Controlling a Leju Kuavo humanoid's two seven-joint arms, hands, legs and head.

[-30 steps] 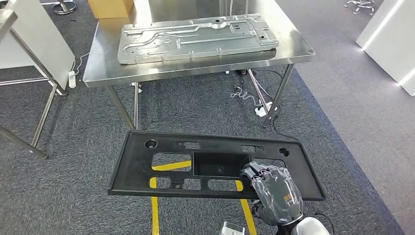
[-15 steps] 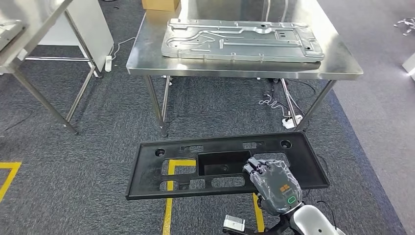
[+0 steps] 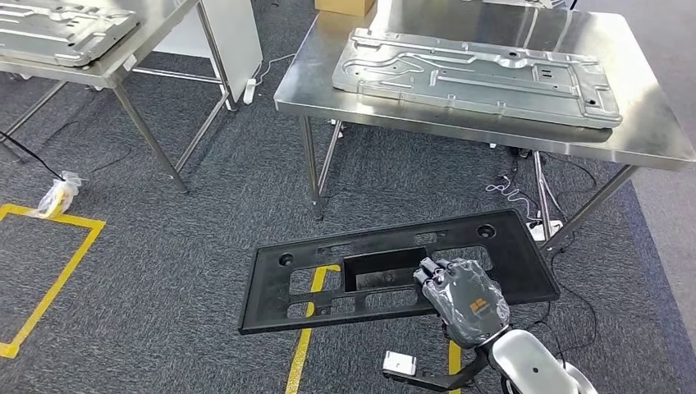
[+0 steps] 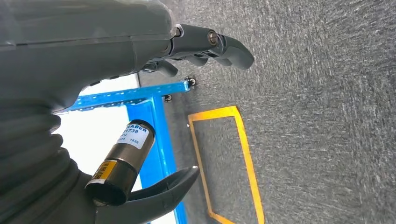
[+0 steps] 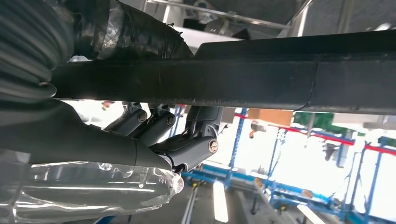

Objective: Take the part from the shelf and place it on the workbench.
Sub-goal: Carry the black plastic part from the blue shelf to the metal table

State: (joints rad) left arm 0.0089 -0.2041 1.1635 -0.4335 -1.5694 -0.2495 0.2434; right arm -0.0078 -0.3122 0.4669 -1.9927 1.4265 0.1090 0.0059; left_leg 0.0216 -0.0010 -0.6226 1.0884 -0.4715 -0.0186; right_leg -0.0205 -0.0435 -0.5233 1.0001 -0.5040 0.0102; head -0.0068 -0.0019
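Worktop (image 3: 460,131) steel is standing ahead of the robot, well beyond the fingers and lower than the carried load, and a large pressed silver plate (image 3: 476,72) is already lying on most of it. A second steel table (image 3: 98,70) with another silver plate is sitting off to the far left. Nearer in, the black part (image 3: 394,267) is hanging over the grey carpet (image 3: 164,246) and its yellow floor tape (image 3: 304,353), not yet at the worktop. It is a long, flat, dark panel with a raised rim, a deep rectangular pocket in the middle, several slots and two round holes. Its long axis is running crosswise to the robot, stretching mostly leftward from the fingers. The right hand (image 3: 464,300), wrapped in clear film, is gripping the near edge towards the right end; in the right wrist view its fingers (image 5: 198,135) are lying over the panel's edge. The left hand (image 4: 93,51) is hanging over the carpet, its fingers (image 4: 219,44) apart and holding nothing. So the right hand is the one carrying, and the set-down probably needs the panel moved forward.
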